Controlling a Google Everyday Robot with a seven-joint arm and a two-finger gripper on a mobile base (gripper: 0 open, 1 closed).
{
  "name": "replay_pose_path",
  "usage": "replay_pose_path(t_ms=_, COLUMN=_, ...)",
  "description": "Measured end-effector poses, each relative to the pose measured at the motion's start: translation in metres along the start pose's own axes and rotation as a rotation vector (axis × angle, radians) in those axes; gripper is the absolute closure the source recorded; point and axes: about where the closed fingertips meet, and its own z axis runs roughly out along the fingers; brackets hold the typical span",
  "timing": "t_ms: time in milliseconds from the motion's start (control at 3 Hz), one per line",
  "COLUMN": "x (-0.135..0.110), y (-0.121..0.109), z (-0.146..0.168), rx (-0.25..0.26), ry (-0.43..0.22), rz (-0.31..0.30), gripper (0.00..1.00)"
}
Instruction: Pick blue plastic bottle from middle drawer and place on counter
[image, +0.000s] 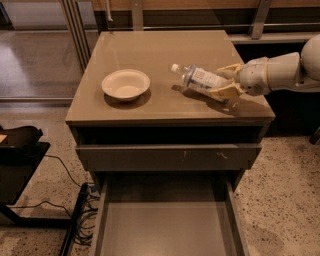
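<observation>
1. The gripper (218, 82) hangs over the right part of the counter (160, 50), its two cream fingers (227, 69) clamped on the base end of the blue plastic bottle (197, 77), one on the far side and one on the near side
2. Holding it by the base leaves the label and the white cap free, which I judge suits laying the bottle down on its side
3. The bottle is tilted, its cap pointing left and a little far, low above the counter; a shadow lies right beneath it, but I cannot tell whether it touches the surface
4. The white arm (280, 72) comes in from the right and is cut off by the frame edge
5. The cream bowl (126, 84) stands on the left of the counter, well apart from the bottle, so the set-down spot looks unobstructed
6. Below, a closed drawer front (170, 156) with small scratches sits under a dark gap whose inside is hidden
7. Nearest, the middle drawer (165, 225) stands open with no bottle in the part that shows; its near end is cut off, and I judge only the release remains
</observation>
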Motion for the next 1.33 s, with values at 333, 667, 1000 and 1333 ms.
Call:
replay_pose_path(t_ms=333, x=-0.0039, y=-0.0013, z=-0.0022, rx=-0.001, ry=0.000, rz=0.001, gripper=0.81)
replay_pose_path(t_ms=667, x=-0.0039, y=-0.0013, z=-0.0022, rx=-0.001, ry=0.000, rz=0.001, gripper=0.58)
replay_pose_path(t_ms=1000, x=-0.0039, y=-0.0013, z=-0.0021, rx=-0.001, ry=0.000, rz=0.001, gripper=0.35)
replay_pose_path(t_ms=1333, x=-0.0039, y=-0.0012, z=-0.0021, rx=-0.001, ry=0.000, rz=0.001, gripper=0.12)
